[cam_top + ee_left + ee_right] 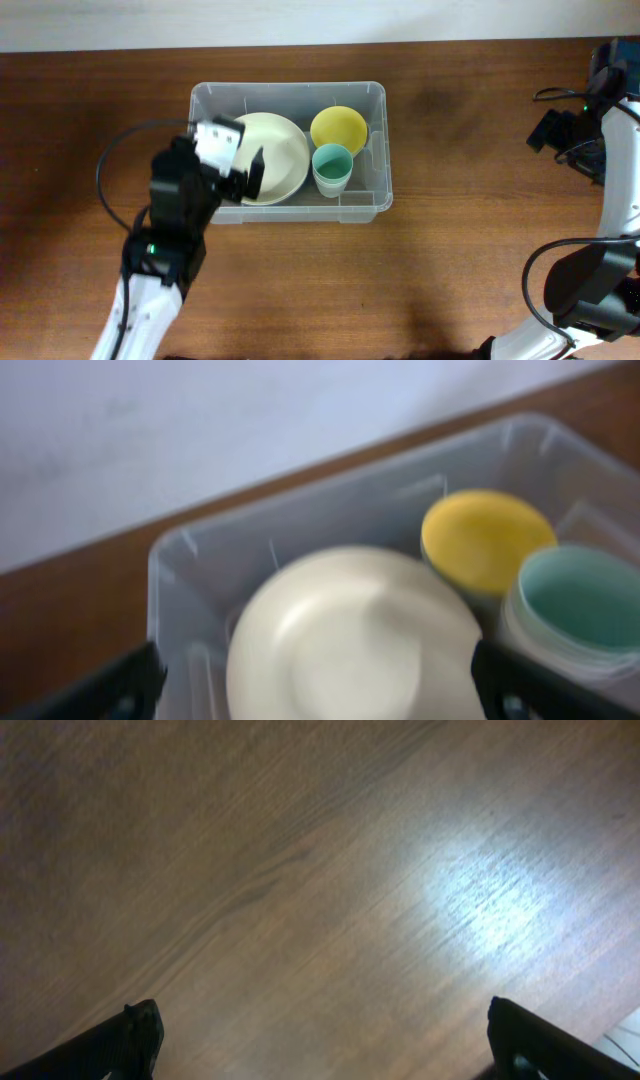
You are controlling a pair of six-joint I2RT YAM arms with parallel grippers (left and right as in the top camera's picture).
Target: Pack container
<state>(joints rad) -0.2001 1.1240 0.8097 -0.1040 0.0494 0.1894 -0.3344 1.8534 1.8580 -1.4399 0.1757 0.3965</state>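
Overhead: one clear container (285,88) sits beneath the left pincer (240,180), holding one cream plate (285,150) and two cups, yellow (338,128) and teal (332,165). Both pincers gape empty. The right pincer (320,1040), well apart, faces the brown wooden bench (450,260). A pale wall (200,420) stands beyond.

My left arm (135,315) was white along its lower link and black above, with a small green light (152,247) on the black housing and a thin black cable (103,175) looping beside it. A white block (217,140) capped the wrist. My right arm (620,190) was also white and black, with black cables (527,280). The fingers (135,1035) of my right gripper (325,1025) were black.
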